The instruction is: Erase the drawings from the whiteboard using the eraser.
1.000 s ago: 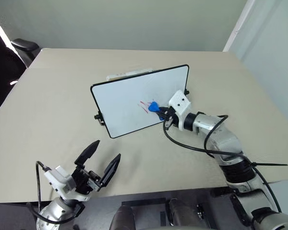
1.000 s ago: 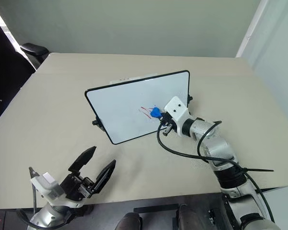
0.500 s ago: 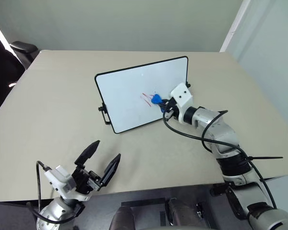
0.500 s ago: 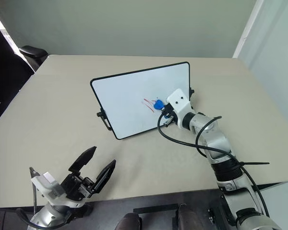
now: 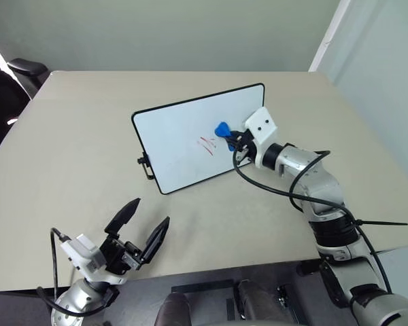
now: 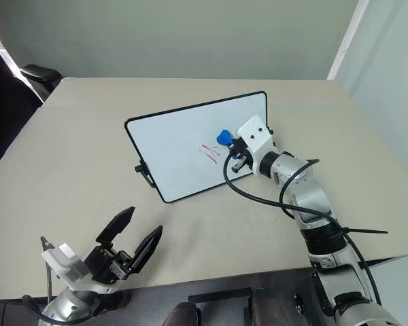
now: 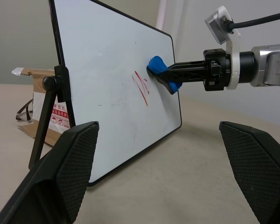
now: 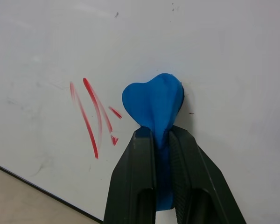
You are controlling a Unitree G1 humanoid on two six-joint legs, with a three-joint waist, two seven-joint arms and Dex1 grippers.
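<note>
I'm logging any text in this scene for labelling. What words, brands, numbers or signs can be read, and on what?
Box behind the whiteboard: a white label with red print and small red symbols, too small and blurred to read.
Whiteboard: no words, only red drawings of a few slanted strokes.
Eraser and right gripper: no readable text.

Right gripper (image 8: 155, 154) outstretched, fingers clamped together; left gripper (image 5: 139, 227) low, fingers spread wide.

Beige counter (image 5: 68, 149), matte, broad. Black office chair (image 5: 24, 66) at its far left corner. Taped cardboard box (image 7: 42, 112) with red label, upright on counter.
</note>
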